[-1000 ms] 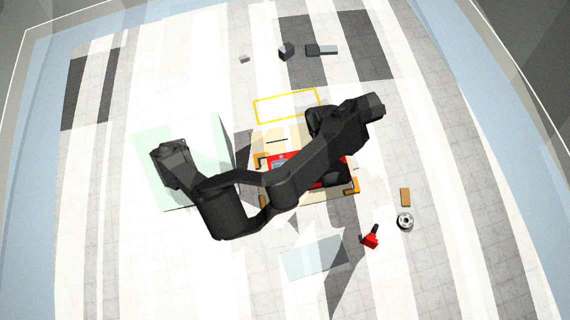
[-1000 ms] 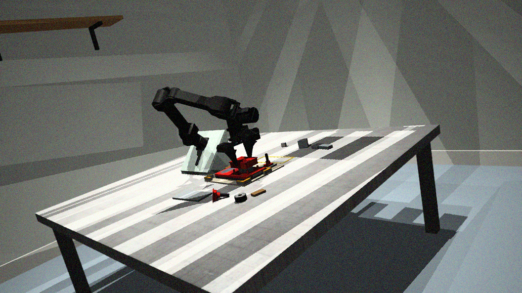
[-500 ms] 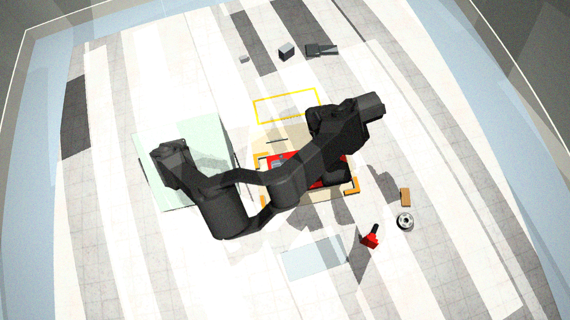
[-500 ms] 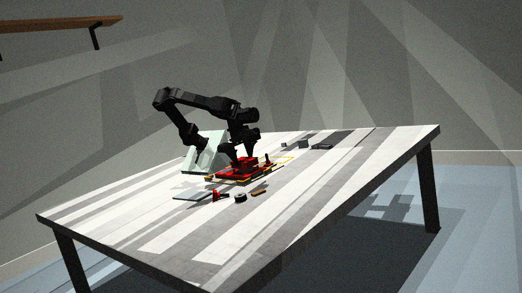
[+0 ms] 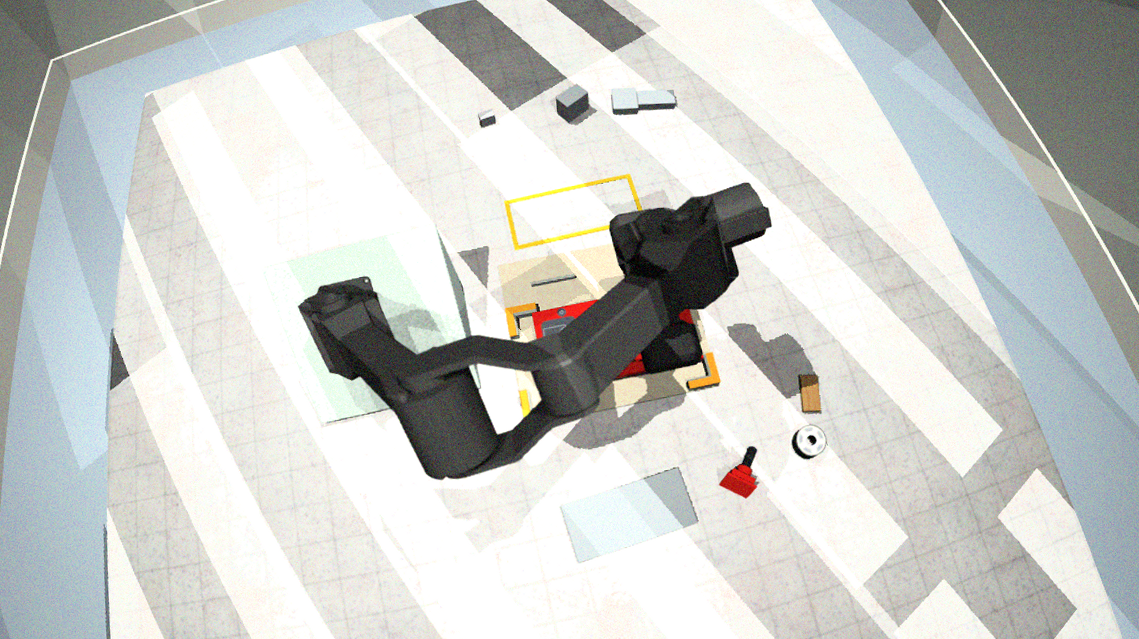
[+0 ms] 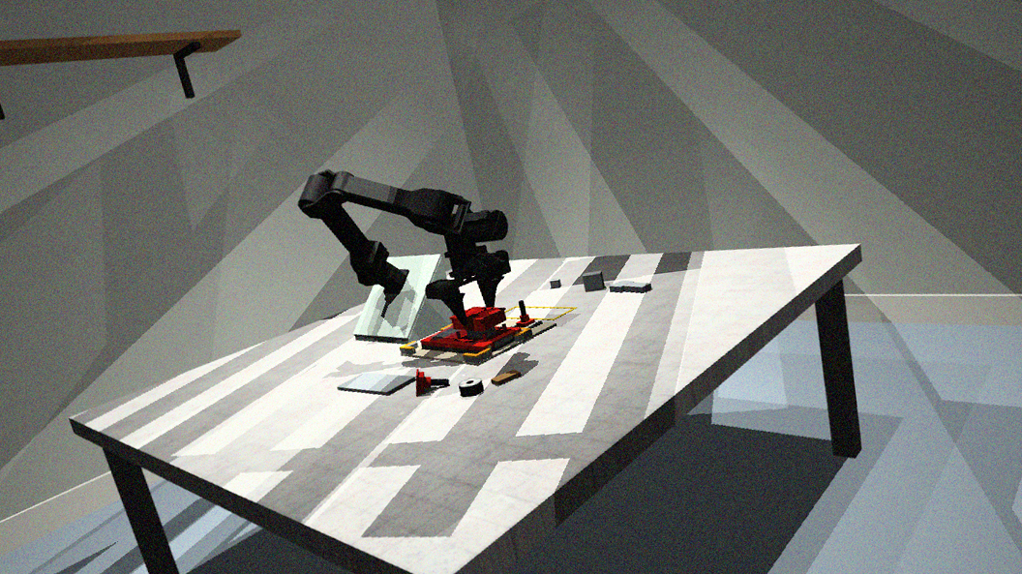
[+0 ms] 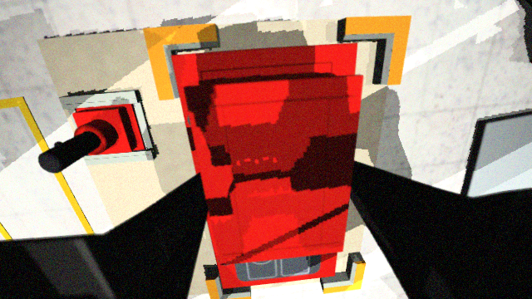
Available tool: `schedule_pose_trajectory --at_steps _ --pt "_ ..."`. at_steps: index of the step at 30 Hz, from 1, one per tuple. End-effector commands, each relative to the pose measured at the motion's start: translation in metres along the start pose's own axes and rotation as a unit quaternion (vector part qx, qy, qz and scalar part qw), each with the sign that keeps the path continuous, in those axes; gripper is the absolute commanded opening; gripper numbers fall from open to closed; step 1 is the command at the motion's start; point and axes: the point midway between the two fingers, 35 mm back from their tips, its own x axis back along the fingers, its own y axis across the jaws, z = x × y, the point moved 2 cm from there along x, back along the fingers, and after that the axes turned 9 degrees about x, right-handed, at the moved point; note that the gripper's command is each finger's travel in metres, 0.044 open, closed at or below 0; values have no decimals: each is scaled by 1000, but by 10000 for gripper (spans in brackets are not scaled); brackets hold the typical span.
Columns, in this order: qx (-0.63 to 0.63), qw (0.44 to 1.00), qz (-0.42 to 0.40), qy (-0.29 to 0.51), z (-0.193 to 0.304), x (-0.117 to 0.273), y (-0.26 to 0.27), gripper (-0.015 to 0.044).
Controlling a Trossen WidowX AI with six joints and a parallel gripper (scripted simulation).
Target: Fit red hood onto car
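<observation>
The red hood lies flat side up between my fingers, over the engine end of the red chassis. My gripper is shut on the hood, one finger against each long side. In the wrist view the hood lines up roughly with the chassis, whose deck shows past both ends. In the exterior view the hood is at or just above the deck; a small gap cannot be told. The engine, pegs and corner holes are hidden. The arm covers the hood in the top view.
Orange jig corners surround the chassis. A red piece with a black post stands beside it. A glass plate, red-and-black tool, wheel and wooden block lie nearby. Grey blocks lie farther off.
</observation>
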Motion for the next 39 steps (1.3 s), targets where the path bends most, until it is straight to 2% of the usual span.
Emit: schedule_pose_trajectory --at_steps 1,39 --pt "2 1000 2 -1 0 0 -1 0" --pt "2 1000 2 -1 -1 -16 -1 0"
